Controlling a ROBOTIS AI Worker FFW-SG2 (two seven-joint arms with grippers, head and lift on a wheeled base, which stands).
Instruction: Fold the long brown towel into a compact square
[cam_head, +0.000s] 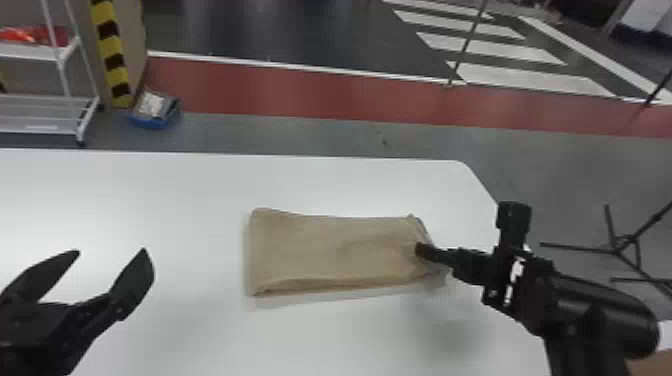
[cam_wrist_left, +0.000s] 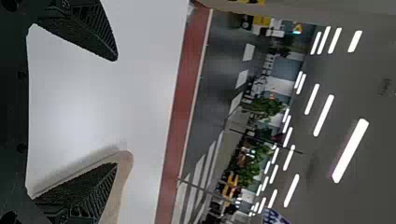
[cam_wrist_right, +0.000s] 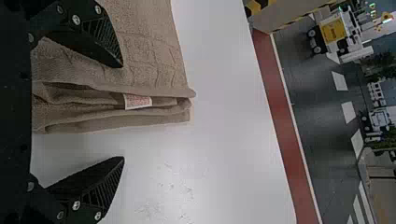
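Straddling right end of crosswise-lying brown towel (cam_head: 340, 250) with spread right fingers (cam_wrist_right: 100, 181); holding left fingers (cam_head: 134, 281) open, apart from its left end.

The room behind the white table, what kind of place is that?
Probably a big indoor hall or workshop: it has long ceiling lights, white crossing stripes and a red floor strip.

The black two-fingered right gripper (cam_head: 421, 250) is hiding part of the folded brown terry towel (cam_head: 340, 247), whose small white label (cam_wrist_right: 138, 101) is showing blurred print. The head view's left edge is cropping the black left gripper (cam_head: 111, 251).
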